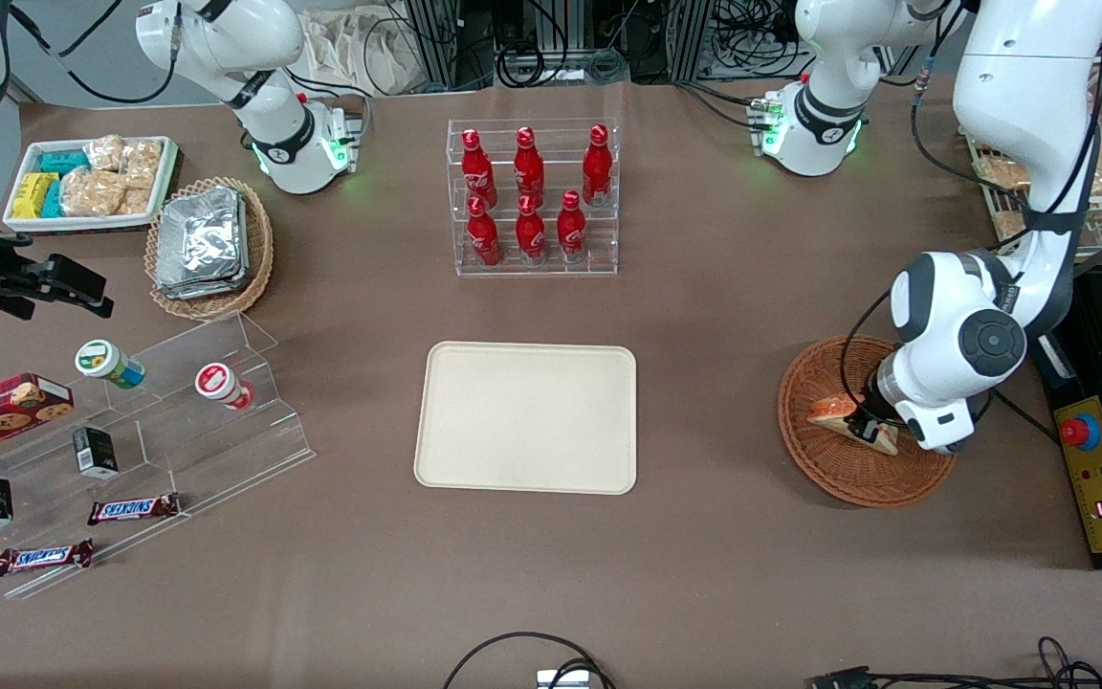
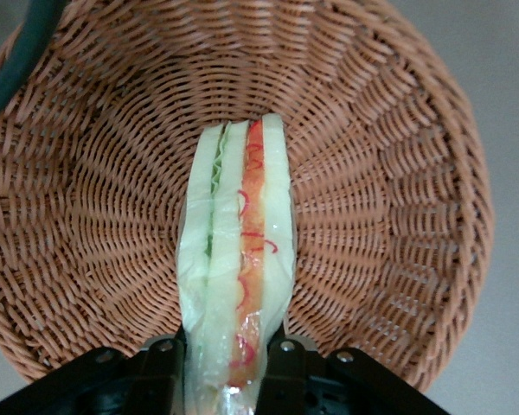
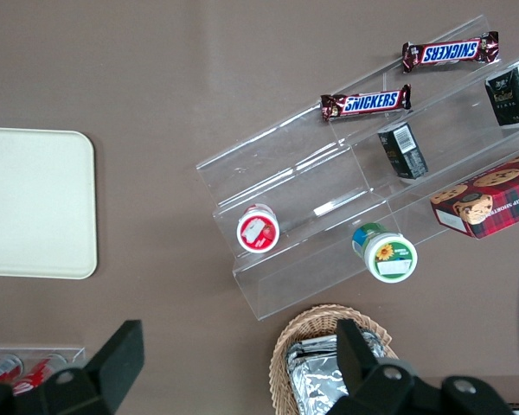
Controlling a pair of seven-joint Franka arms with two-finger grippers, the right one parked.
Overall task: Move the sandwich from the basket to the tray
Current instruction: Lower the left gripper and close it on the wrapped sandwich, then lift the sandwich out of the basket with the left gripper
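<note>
Fingers (image 2: 281,363) clamp the sandwich (image 2: 238,259) edge-on in wrist cam, inside the basket (image 2: 389,216). Front cam: my gripper (image 1: 865,421) sits low over it, tray (image 1: 527,417) bare toward table middle; should lift straight up w/ steady grip, clear rim first.

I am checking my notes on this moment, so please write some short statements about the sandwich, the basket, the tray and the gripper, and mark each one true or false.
1. The gripper is shut on the sandwich. True.
2. The sandwich already lies on the tray. False: it is over the basket, and nothing lies on the tray.
3. The red bottles stand farther from the front camera than the tray. True.
4. The basket holds silver foil packs. False: only the sandwich shows there.
</note>
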